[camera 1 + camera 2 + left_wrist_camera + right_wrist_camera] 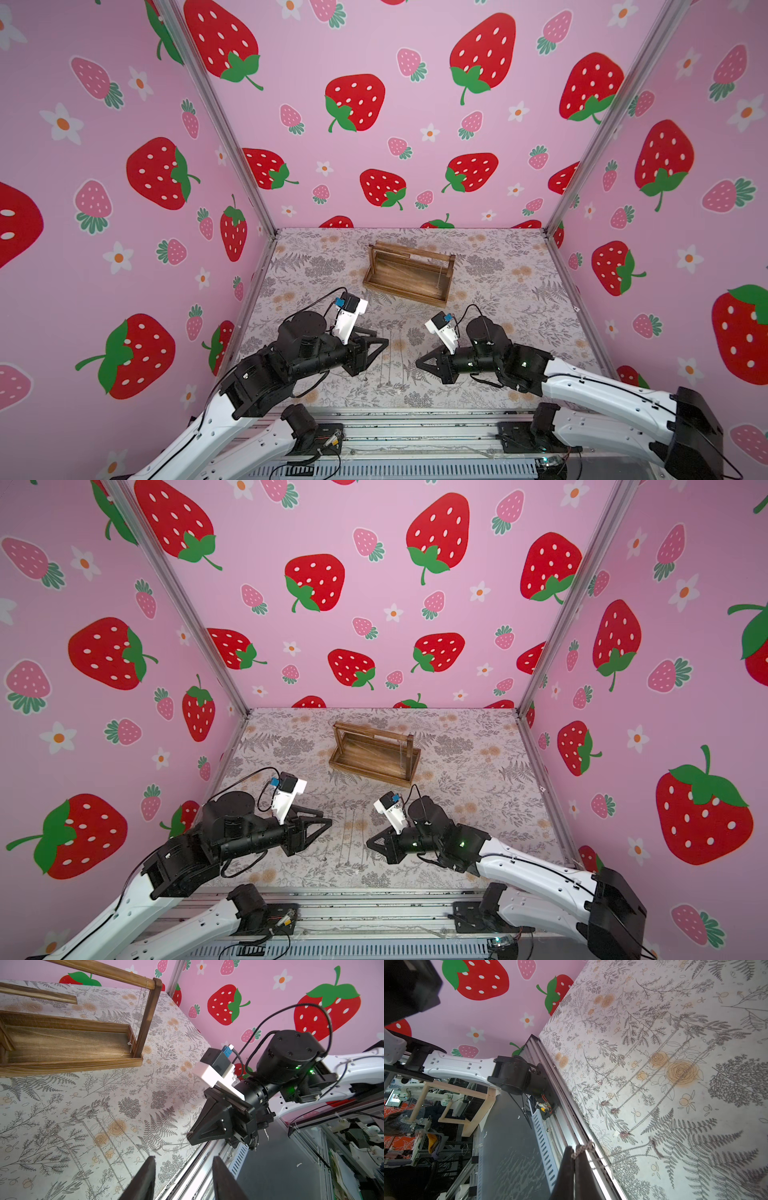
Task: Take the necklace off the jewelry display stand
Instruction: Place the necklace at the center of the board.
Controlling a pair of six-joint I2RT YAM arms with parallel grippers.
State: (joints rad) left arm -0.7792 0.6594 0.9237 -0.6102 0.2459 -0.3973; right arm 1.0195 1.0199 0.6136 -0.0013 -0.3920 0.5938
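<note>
Brown wooden stand (405, 291) holds 1 chain (129, 1043); left gripper (184, 1159) gapes, right gripper (574, 1149) clamps necklace (584, 1147).

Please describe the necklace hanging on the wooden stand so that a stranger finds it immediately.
Look at the back of the floral table, where the brown wooden jewelry display stand sits. A thin silver necklace hangs from its top bar, beside the upright on the robot's right. Other chains lie flat on the table; only this one hangs on the stand.

Upright brown wooden jewelry display stand (405, 293) far back; thin necklace (584, 1147) seemingly pinched in right tool (574, 1152).
</note>
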